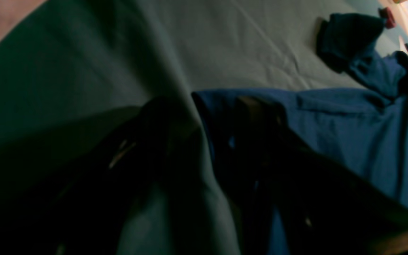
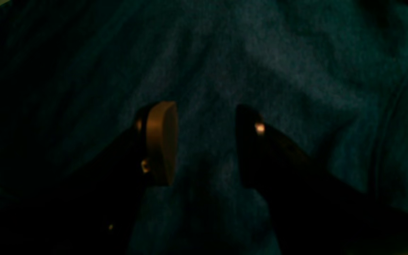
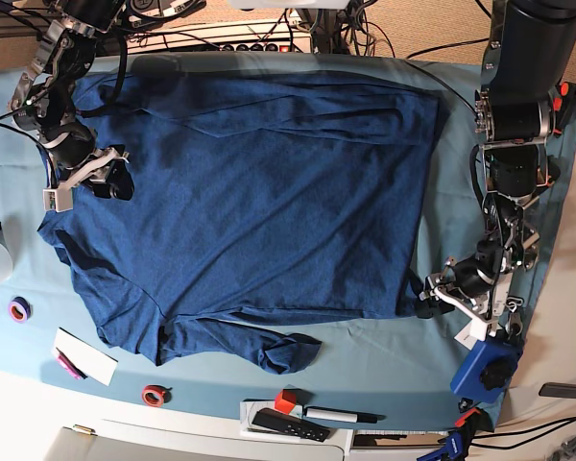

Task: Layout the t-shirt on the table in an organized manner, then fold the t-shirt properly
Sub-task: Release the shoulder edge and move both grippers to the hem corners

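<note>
Navy knit, wrinkled: the t-shirt (image 3: 259, 192) lies spread mostly flat across the middle of the tabletop (image 3: 365, 360), which is draped in light teal cloth, and you can see its body forming a broad rectangle in the base view. One sleeve is bunched and curled at the near edge (image 3: 288, 351); the far edge runs along the back of the tabletop. Your left tool (image 3: 430, 296) sits low at the shirt's corner on the base view's right; in the left wrist view its dark fingers (image 1: 257, 117) straddle the shirt's edge where navy meets teal, spread apart with fabric and cloth showing between them, and you cannot tell whether they touch the fabric. Your right tool (image 3: 110, 178) is over the shirt on the base view's left side; in the right wrist view its two pads (image 2: 161, 141) stand clearly apart with only navy knit behind the gap, nothing pinched between them. Along the near edge of the tabletop you have small clutter, well apart from both tools: a purple tape ring (image 3: 19, 309), a red tape ring (image 3: 154, 395), a white card (image 3: 84, 355), a small red block (image 3: 286, 400), and a black marker (image 3: 341, 416).
</note>
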Motion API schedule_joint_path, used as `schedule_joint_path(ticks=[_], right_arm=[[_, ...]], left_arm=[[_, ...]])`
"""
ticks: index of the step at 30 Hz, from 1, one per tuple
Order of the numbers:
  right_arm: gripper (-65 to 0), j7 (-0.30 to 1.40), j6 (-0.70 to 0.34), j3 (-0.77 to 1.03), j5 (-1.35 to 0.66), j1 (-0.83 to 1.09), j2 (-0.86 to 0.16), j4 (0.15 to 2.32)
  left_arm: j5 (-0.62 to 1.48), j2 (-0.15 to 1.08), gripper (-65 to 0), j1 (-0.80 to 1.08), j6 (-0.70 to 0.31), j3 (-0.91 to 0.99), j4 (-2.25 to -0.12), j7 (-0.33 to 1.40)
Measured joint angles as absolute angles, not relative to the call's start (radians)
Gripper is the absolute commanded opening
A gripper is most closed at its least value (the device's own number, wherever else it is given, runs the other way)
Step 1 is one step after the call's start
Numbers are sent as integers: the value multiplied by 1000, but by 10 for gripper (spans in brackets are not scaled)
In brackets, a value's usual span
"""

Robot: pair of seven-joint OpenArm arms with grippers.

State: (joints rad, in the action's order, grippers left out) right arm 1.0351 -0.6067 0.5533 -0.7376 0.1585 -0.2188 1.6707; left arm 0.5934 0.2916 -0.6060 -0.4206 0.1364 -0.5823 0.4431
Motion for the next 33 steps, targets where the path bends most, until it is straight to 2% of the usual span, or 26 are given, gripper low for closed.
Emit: schedule_joint_path(ticks=[9,16,24,26,29,33], right_arm=[[-382,1019,-606,553,-738,158,-197,1671],[-382,1016,-607,553,-737,158,-178,1671],[-382,1017,-606,553,-737,159,-177,1671],[-382,1017,-607,553,-737,158,-177,1671],[-382,1017,-607,553,-736,159,-178,1671],[-382,939,-606,553,-634,158,-178,1671]], left_arm=[[606,290,-367,-660,-408,-57,-598,497],[626,284,-367,-664,-411,-67,-598,501],[682,282,-368,-660,-461,-69,-597,516],[682,279,-423,-657,-461,-69,-597,515],[689,274,-648,-642,-461,-69,-597,463],[687,274,-650,-638,-461,-69,-595,430]])
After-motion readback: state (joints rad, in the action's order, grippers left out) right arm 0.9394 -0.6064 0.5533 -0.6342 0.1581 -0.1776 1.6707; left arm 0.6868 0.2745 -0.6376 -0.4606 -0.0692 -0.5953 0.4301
